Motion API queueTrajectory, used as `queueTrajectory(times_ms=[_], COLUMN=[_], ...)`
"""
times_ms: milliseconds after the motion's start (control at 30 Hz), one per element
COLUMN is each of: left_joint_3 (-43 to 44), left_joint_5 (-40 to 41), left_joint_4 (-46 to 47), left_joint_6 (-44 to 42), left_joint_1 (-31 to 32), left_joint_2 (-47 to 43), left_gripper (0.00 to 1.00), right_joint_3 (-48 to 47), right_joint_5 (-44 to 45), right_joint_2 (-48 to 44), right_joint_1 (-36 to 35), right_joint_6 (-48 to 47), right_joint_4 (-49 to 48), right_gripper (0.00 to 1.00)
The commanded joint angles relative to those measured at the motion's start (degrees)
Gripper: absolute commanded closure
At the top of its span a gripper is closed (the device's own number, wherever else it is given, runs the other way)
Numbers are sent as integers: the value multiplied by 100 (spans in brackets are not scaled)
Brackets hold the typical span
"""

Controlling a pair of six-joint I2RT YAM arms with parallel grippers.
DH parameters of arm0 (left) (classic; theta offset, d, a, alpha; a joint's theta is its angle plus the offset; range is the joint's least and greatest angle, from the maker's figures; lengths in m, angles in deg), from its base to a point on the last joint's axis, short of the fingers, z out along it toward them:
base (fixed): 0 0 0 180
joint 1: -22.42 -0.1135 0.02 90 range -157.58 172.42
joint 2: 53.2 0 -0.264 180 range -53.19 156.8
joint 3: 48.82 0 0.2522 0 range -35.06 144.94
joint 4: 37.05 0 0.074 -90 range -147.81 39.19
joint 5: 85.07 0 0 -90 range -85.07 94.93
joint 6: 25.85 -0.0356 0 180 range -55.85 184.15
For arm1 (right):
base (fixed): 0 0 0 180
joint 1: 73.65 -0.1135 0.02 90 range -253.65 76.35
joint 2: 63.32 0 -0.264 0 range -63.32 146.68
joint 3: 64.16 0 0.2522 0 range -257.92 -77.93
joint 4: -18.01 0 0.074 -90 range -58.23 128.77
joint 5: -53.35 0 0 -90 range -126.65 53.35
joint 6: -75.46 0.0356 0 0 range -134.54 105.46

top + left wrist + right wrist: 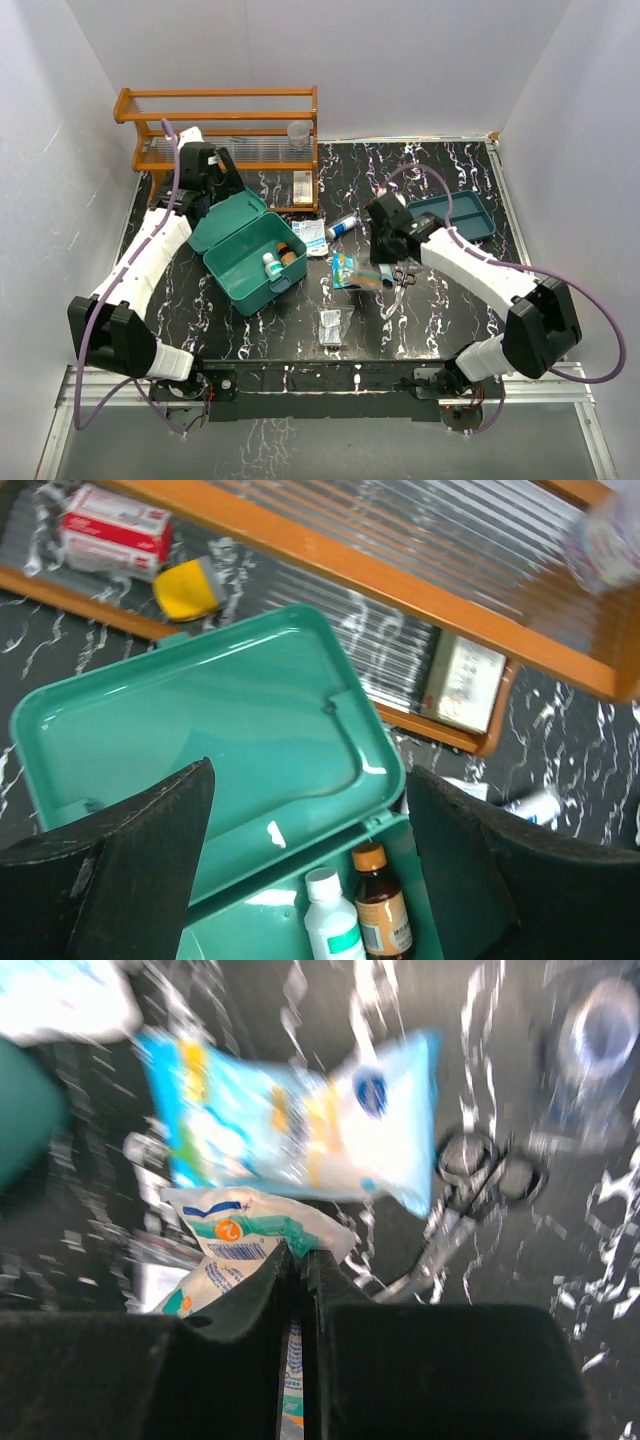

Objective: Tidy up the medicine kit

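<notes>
The medicine kit is a teal box standing open at the left, its lid tipped back. Inside it stand a white bottle and a brown bottle. My left gripper hovers over the lid with its jaws wide apart, holding nothing. My right gripper is over the packets at mid-table, and its jaws are shut on the edge of a white packet with teal and orange print. A blue and white packet lies just beyond it.
Scissors lie right of the packets. A tube, white sachets and a clear zip bag are scattered mid-table. A flat teal tray sits far right. The wooden rack holds boxes at the back left.
</notes>
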Motion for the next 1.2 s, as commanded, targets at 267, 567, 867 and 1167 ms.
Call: queueTrajectory(times_ms=[267,567,867,1167], left_joint_3=[-511,-751,-750,-279], left_joint_5=[-146,-452,-336,1069], left_joint_4=[-626,-662,-931,-2869], left_joint_6=[1017,1227,1006,1795], left_joint_1=[-1287,-1689,-1694,-1696], left_joint_2=[-725,-938,-1133,-1801], left_gripper=[22,22,22,22], right_joint_3=[-3627,-4833,-5341,-5438], right_joint_5=[-444,-1187,-1437,-1611], right_joint_2=[1419,2728,3676,4233], right_joint_1=[-280,-1088,-1734,-2159], right_joint_6=[-1563,-2380,-2749,-2799], right_joint_4=[-901,-1434,-1742,-1790], right_gripper=[96,97,97,96])
